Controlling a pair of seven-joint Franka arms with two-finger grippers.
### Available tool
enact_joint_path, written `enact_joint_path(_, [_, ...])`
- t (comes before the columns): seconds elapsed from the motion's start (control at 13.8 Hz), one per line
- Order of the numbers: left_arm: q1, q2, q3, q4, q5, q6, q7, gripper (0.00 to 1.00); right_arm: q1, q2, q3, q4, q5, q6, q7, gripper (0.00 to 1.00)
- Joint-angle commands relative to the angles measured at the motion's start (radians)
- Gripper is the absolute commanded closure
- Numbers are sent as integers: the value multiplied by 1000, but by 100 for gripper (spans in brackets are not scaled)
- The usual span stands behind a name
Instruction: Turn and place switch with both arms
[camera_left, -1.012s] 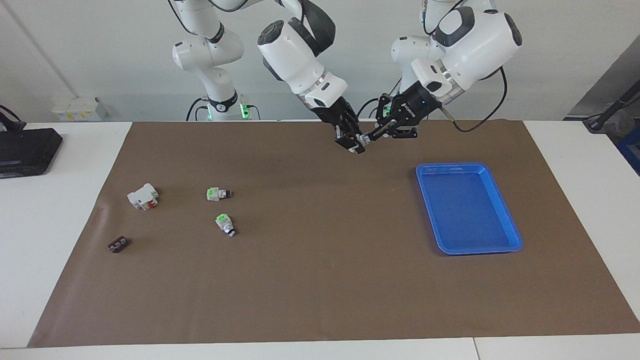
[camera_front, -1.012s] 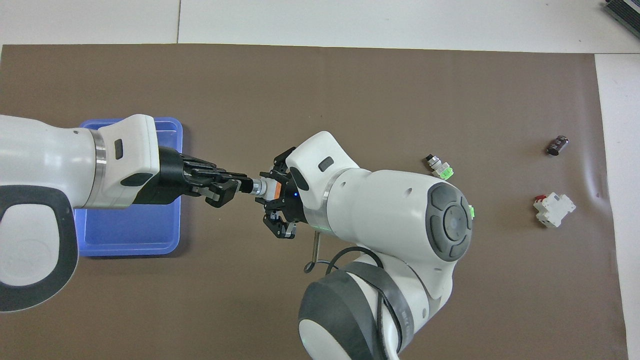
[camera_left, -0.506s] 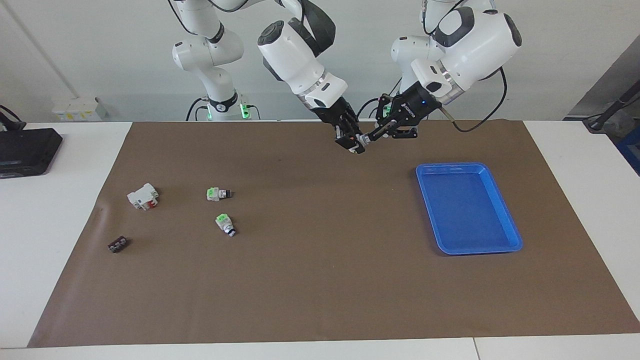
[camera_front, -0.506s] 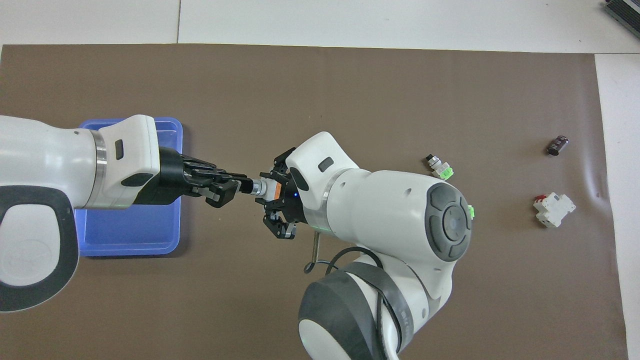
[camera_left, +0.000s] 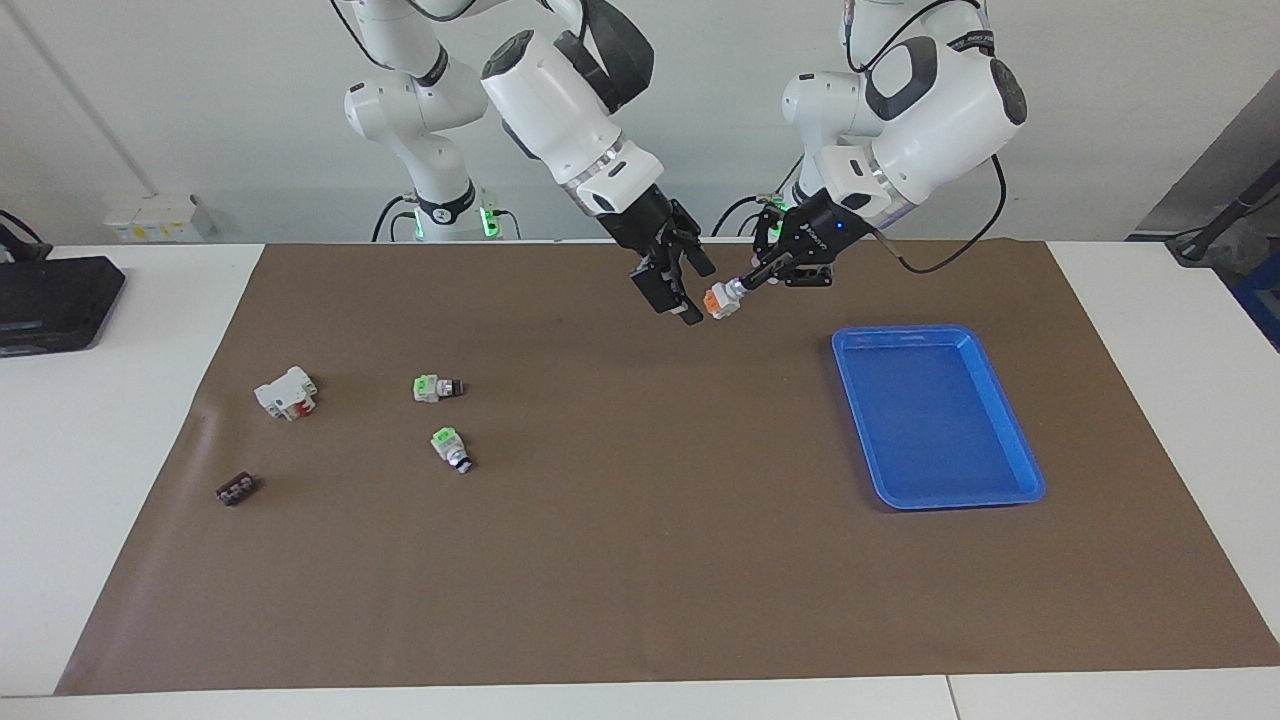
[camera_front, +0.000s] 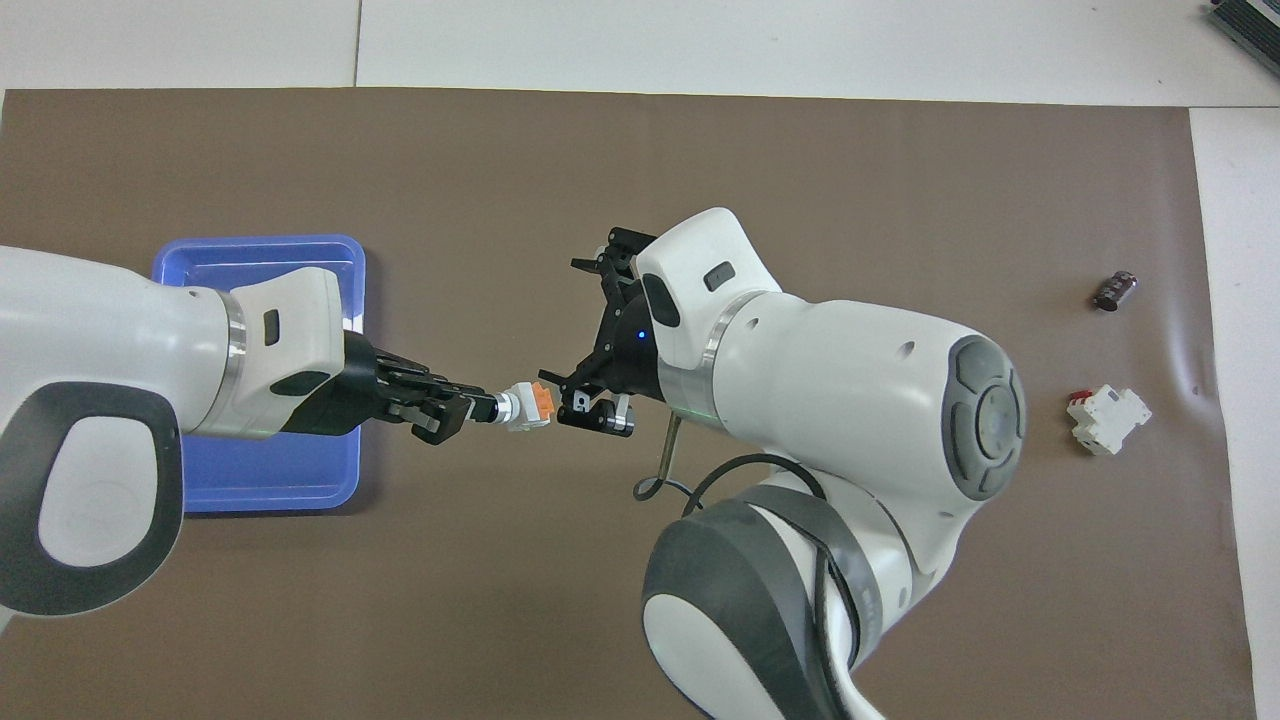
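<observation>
The tabletop (camera_left: 640, 600) under its brown mat looks the same as a moment ago, but up in the air above it the two big arms have just parted: the right arm (camera_left: 560, 90) has let go and drawn its claw (camera_left: 672, 285) back and upward, fingers now spread and empty, where half a second earlier it was clamped round the body of the switch. That leaves the left arm (camera_left: 930, 100) alone carrying the piece, its claw (camera_left: 752, 280) clenched on the black-and-silver knob end, with the switch (camera_left: 720, 300) sticking out sideways, orange cap plainly showing, hanging over bare mat between the two claws and just short of the blue tray (camera_left: 1010, 495). To my eye the handover and turn are done, and what remains is for the left arm to swing across and set the piece down in the tray. The tray itself holds nothing so far. Toward the right arm's end of the tabletop nothing has stirred: the white block with red parts (camera_left: 286, 392), the two green-capped switches (camera_left: 436, 387) (camera_left: 449, 447) and a small dark part (camera_left: 236, 489) lie just as they did
</observation>
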Motion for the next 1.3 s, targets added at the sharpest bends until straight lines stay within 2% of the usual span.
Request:
enact_joint_path(0.0, [22, -36, 3, -28, 58, -15, -53, 100, -47, -12, 7, -4, -25, -11, 27, 0])
enact_joint_path(0.14, [37, -35, 3, -30, 138, -24, -82, 100, -99, -21, 6, -2, -25, -25, 29, 0])
enact_joint_path(0.29, [89, -35, 3, -38, 177, -40, -82, 100, -162, -25, 4, -2, -25, -35, 32, 0])
enact_joint_path(0.58, [193, -27, 3, -65, 336, -41, -82, 100, -292, -25, 4, -2, -25, -54, 38, 0])
enact_joint_path(0.72, [245, 16, 2, -78, 425, -40, -82, 100, -325, -24, -3, 1, -29, -73, 81, 0])
enact_joint_path(0.87, [258, 49, 5, -78, 496, -28, -82, 100, -354, -22, -5, 1, -119, -74, 192, 0])
enact_joint_path(1.01, [316, 72, 5, -71, 563, -14, -82, 100, -383, -18, -5, 7, -335, -79, 436, 0])
enact_joint_path(1.08, [334, 86, 5, -65, 604, -11, -82, 100, -388, -15, -5, 11, -400, -91, 555, 0])
enact_joint_path(1.23, [374, 115, 5, -65, 663, 8, -82, 100, -392, -18, -8, 33, -460, -158, 744, 0])
